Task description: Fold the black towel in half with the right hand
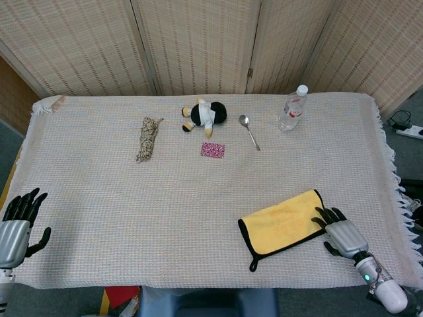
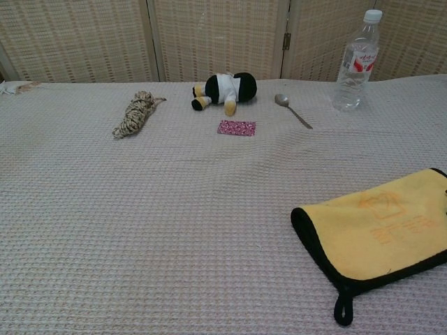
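Observation:
The towel (image 1: 284,223) lies doubled over near the table's front right, yellow face up with a black border and a black loop at its front corner. The chest view shows the towel (image 2: 380,230) at the lower right, running off the frame. My right hand (image 1: 340,231) rests on the cloth at the towel's right edge, fingers spread, fingertips at or touching the border, holding nothing. My left hand (image 1: 16,224) hovers open at the front left corner, far from the towel. Neither hand shows clearly in the chest view.
Along the back stand a water bottle (image 1: 292,109), a spoon (image 1: 249,131), a black and white plush toy (image 1: 206,116), a small pink patterned card (image 1: 213,150) and a coiled rope (image 1: 149,139). The woven tablecloth (image 1: 132,198) covers the table; its fringe hangs at the right.

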### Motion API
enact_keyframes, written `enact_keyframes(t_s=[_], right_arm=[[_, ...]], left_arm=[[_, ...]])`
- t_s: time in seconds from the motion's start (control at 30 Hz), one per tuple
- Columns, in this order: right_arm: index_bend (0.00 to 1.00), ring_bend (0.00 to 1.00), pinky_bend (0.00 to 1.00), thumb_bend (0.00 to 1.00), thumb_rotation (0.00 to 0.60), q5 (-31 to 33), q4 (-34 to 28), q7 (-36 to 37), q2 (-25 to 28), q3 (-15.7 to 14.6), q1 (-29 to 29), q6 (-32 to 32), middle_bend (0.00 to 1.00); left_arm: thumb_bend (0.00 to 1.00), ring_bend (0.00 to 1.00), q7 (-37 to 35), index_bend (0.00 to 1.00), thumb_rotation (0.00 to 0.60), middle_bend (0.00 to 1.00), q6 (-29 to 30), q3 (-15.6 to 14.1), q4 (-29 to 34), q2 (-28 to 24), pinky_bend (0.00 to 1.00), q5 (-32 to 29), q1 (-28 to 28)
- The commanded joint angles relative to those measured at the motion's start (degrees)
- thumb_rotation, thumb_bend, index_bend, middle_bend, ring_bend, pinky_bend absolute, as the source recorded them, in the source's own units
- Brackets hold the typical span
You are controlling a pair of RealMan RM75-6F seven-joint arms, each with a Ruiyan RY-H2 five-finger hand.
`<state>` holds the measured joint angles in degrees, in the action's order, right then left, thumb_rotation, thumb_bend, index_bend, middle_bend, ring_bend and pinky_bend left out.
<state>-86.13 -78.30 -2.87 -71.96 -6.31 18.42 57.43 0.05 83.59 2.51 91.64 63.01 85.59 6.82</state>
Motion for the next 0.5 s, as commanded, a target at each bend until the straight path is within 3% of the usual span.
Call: enact_keyframes(t_s=[0.03,0.3,0.5], right_arm=[[0.20,0.00,0.00,0.49,0.600,0.90,0.47,-0.84,-0.46,0.04,0.40,-1.49,0.04],[0.20,0.00,0.00,0.49,0.600,1.02,-0.74,0.40,1.42,0.02,-0.79,0.61,0.06],[0.16,0.00,0.00,0.49,0.600,-3.12,-2.89,7.30,4.40,0.50,-4.21,11.07,0.03]], left_arm=[[0.52,0.00,-0.09,0.00,0.600,0.03,-0.02,0.03,-0.06,-0.03,0.00,-0.05,0.00],[0.52,0.00,0.29,0.00,0.600,0.03,-0.20,-0.04,-0.06,0.16,0.00,-0.05,0.08],[0.52,0.00,0.33,0.00,0.600,0.03,0.06,-0.03,0.08,0.22,0.00,0.15,0.05]])
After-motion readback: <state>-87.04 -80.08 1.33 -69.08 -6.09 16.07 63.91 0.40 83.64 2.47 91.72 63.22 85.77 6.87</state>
